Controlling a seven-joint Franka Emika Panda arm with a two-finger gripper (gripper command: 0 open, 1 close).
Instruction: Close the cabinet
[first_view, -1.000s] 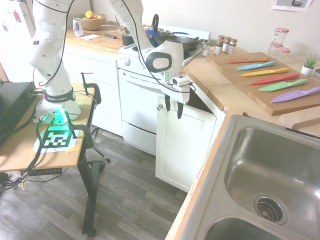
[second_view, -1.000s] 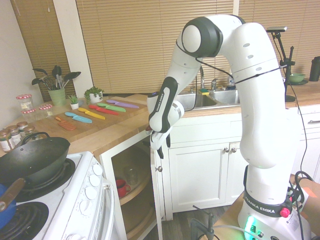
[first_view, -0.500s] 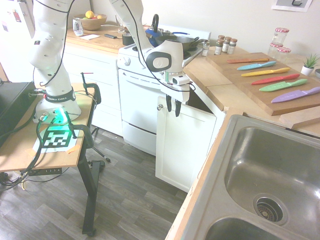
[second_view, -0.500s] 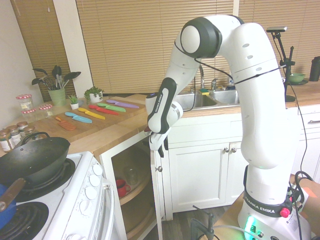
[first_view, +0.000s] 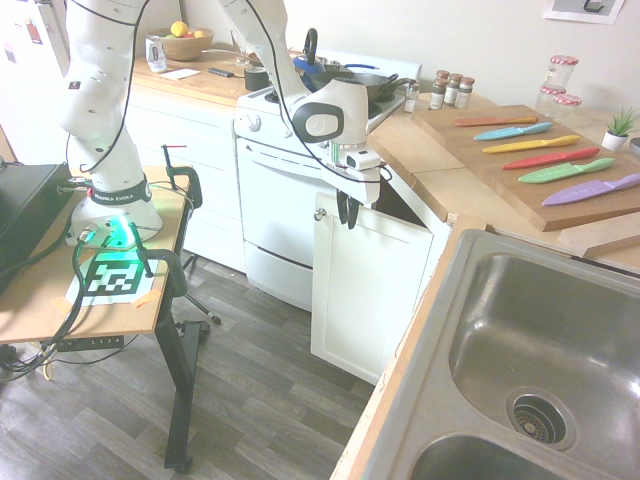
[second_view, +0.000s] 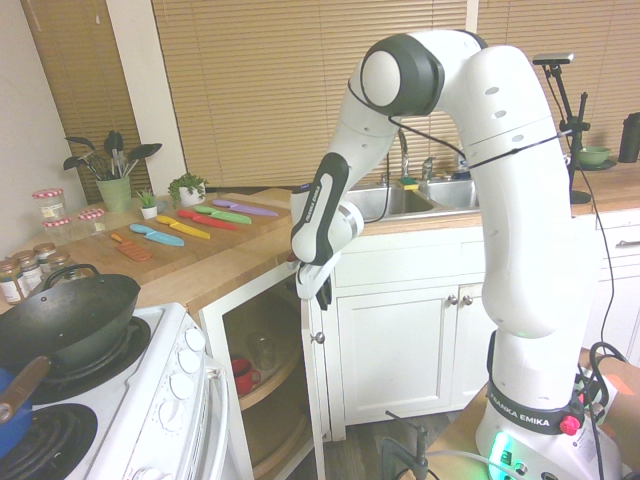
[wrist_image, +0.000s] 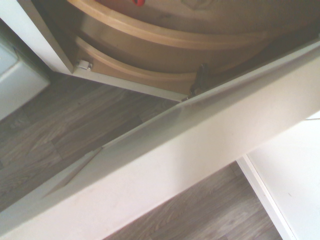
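The cabinet's white door (first_view: 365, 290) stands partly open under the wooden countertop (first_view: 420, 150). Its round silver knob (first_view: 320, 213) sits at the top corner. My gripper (first_view: 346, 214) hangs at the door's top edge, just beside the knob, fingers pointing down and drawn together with nothing visibly between them. From the other side, the gripper (second_view: 322, 294) sits just above the door's edge (second_view: 312, 400), on its outer side. The wrist view looks down along the door's top edge (wrist_image: 175, 165) at round wooden shelves (wrist_image: 165, 55) inside.
A white oven (first_view: 275, 220) stands right beside the door, with a wok (second_view: 65, 320) on its stove. A red mug (second_view: 243, 375) sits on a shelf inside. Coloured knives (first_view: 545, 150) lie on a cutting board. A steel sink (first_view: 540, 350) is at the near right.
The fingers have drawn together from wide open. The gripper has shifted slightly towards the door's top edge near the knob. The door has not visibly moved.
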